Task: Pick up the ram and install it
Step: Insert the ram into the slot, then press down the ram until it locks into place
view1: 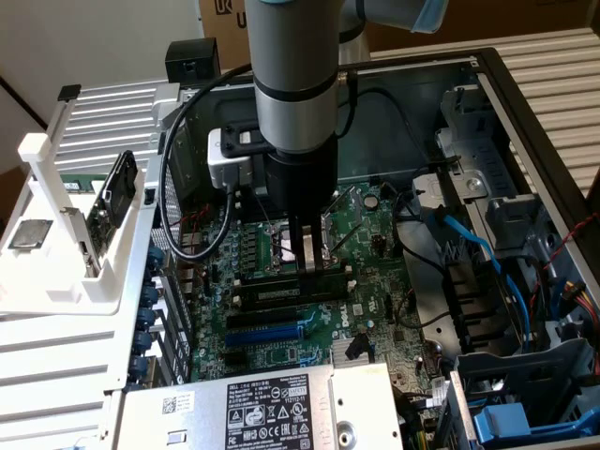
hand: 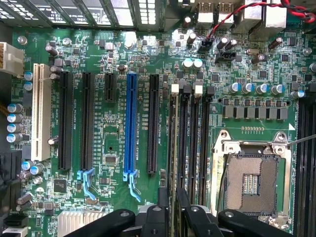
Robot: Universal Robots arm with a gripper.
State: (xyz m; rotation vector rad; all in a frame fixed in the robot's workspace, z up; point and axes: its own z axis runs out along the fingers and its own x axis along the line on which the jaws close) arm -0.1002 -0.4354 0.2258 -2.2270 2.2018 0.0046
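The grey, cylindrical robot arm (view1: 292, 66) hangs straight down, wrist vertical. Its black two-fingered gripper (view1: 312, 255) points downward, and the slim fingers (hand: 163, 207) stand close together with a narrow gap between them.

Landmark: processor socket (hand: 251, 183), on the motherboard (view1: 375, 234), which is laid flat inside the open case (view1: 525, 103).

- Memory slots (hand: 191, 138) are set just beside the socket, on its near side in the exterior view. The ram (view1: 277, 294) stands in one of them.
- The gripper (view1: 309, 258) is positioned over that stick, right next to the socket, with its fingers (hand: 163, 207) spread to either side of the slot.
- Expansion slots (hand: 131, 123) are ranged beyond the memory slots, farther from the socket on the same side.
- The power supply (view1: 253, 412) is mounted past those, nearest the camera.
- The drive cage (view1: 511, 211) and cables (view1: 473, 248) are found to the socket's right in the exterior view.
- A stand (view1: 56, 272) is placed outside the case, well to the socket's left in the exterior view. A processor chip (view1: 28, 234) is laid on it.
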